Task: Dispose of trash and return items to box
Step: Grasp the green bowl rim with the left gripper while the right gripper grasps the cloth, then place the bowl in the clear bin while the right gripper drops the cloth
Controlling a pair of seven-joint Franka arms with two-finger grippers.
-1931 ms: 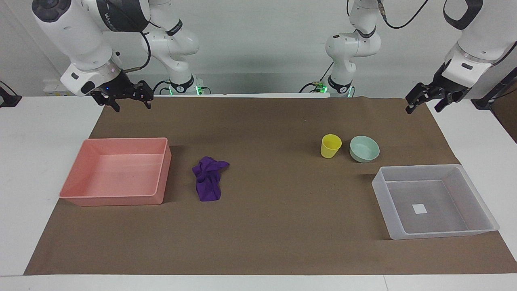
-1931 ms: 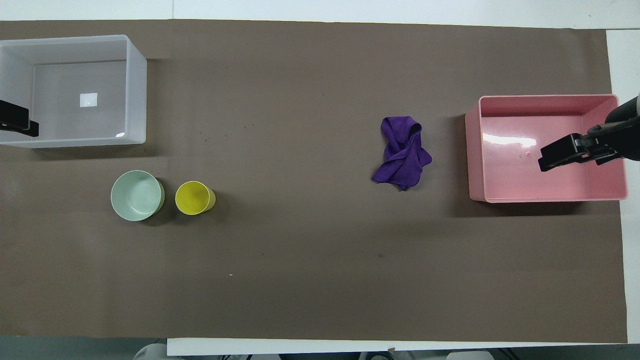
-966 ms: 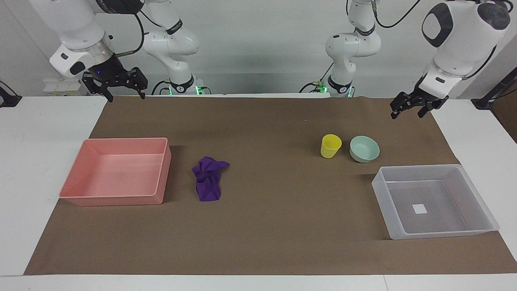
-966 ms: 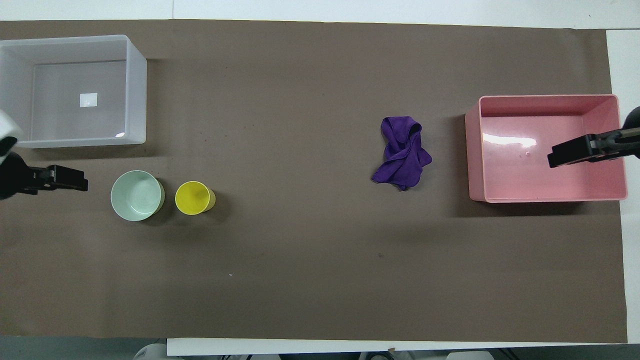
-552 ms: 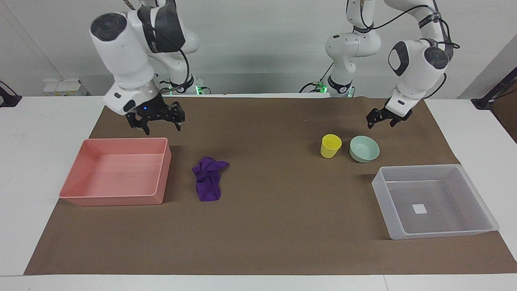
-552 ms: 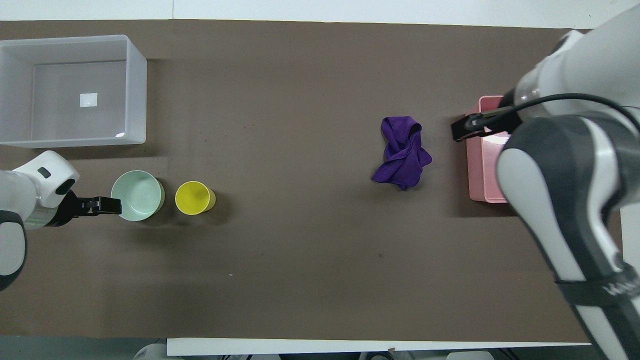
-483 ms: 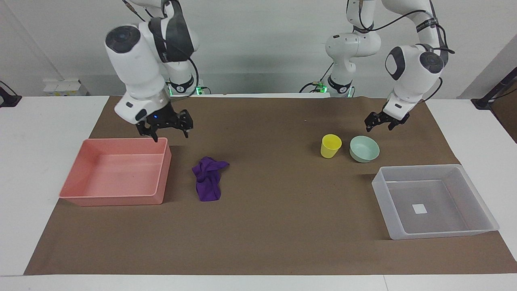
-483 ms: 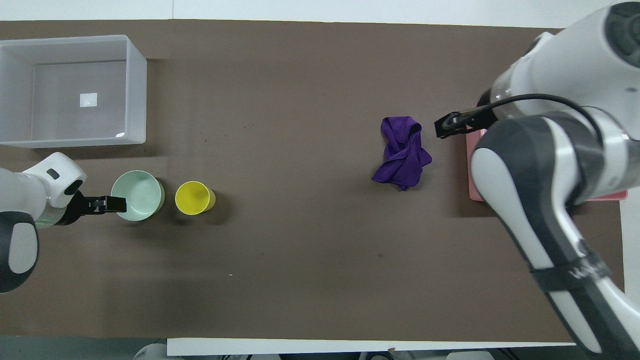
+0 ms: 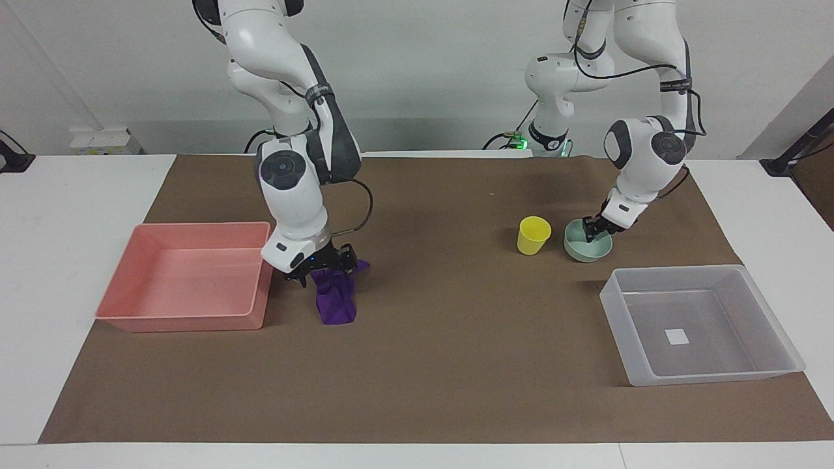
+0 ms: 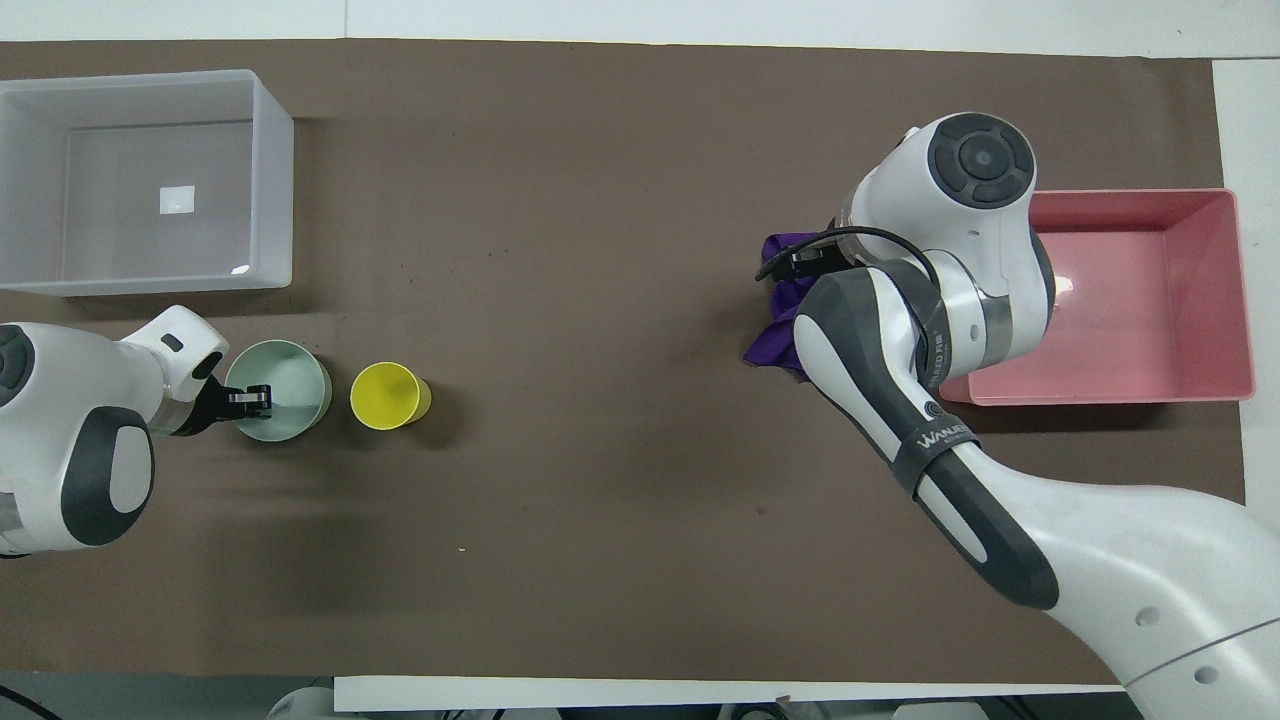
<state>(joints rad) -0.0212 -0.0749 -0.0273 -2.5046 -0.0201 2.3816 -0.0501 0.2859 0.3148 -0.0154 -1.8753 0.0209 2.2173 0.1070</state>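
Nearest the robots, toward the left arm's end of the table: a pale mint-green bowl point(image 9: 589, 246) with a yellow plastic cup point(image 9: 533, 235) just beside it, both upright on the brown paper. Down at the bowl's rim now, the left gripper point(image 9: 594, 229), high over the table's end two seconds ago; partly open and closing, and no lift yet. A little farther out, toward the right arm's end: the wad of purple cloth point(image 9: 337, 303), unmoved. Still coming down toward its upper folds, the right gripper point(image 9: 322, 268), fingers spread wide above the cloth, not yet closed on it. Just beside the cloth, the pink tray point(image 9: 186, 322), nothing in it. Farthest from the robots, near the bowl: the clear plastic box point(image 9: 710, 379), holding only its white square. Judged from this: one gripper closing at the bowl, the other still nearing the cloth, and nothing yet thrown away or returned. Likely next: closing on cloth and bowl, then carrying each to its tray.
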